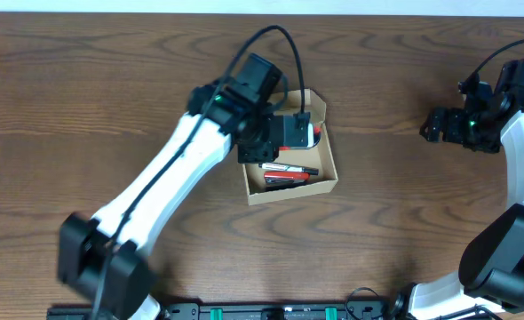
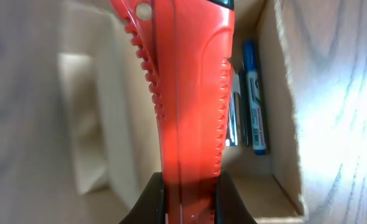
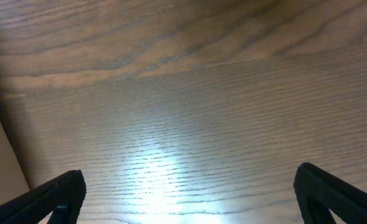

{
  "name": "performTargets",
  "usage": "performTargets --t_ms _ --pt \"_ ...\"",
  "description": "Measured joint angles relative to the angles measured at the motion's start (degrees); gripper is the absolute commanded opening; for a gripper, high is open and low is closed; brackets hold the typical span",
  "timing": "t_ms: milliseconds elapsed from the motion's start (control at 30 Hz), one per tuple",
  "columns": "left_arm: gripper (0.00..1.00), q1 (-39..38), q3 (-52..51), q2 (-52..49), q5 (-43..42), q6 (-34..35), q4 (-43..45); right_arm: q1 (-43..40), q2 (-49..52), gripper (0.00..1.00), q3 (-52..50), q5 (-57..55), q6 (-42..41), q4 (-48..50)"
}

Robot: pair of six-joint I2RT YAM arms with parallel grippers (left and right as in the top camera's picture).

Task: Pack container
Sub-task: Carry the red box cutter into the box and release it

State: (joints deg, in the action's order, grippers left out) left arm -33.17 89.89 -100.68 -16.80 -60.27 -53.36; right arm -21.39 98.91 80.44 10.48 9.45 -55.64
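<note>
The container (image 1: 294,191) is a tan cardboard box at the table's middle, lid flap (image 1: 307,100) open at the back. My left gripper (image 1: 286,133) hovers over its back half, shut on a red ribbed plastic tool like a utility knife (image 2: 190,93), which points down into the box; the jaws (image 2: 190,199) clamp its lower end. In the left wrist view the box wall (image 2: 284,93) is on the right, with a blue marker (image 2: 255,99) lying inside. Red and black pens (image 1: 285,173) lie in the box's front half. My right gripper (image 1: 434,125) is open and empty, far right.
The right wrist view shows only bare brown wood between the open fingers (image 3: 190,193), with a pale corner at the left edge (image 3: 0,155). The left arm's cable (image 1: 275,40) loops above the box.
</note>
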Motion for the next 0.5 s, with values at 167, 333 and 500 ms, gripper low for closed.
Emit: performTargets --t_ms 167,333,500 --pt "0.06 0.0 0.0 -7.5 2.2 0.0 0.0 0.0 0.0 0.99 0.0 0.0 0.0 0.0" --pt "0.06 0.0 0.0 -12.3 2.8 0.2 0.1 0.0 0.0 0.99 0.0 0.0 0.0 0.1" --pt "0.06 0.0 0.0 -15.6 3.3 0.7 0.2 0.0 0.0 0.99 0.0 0.0 0.0 0.1"
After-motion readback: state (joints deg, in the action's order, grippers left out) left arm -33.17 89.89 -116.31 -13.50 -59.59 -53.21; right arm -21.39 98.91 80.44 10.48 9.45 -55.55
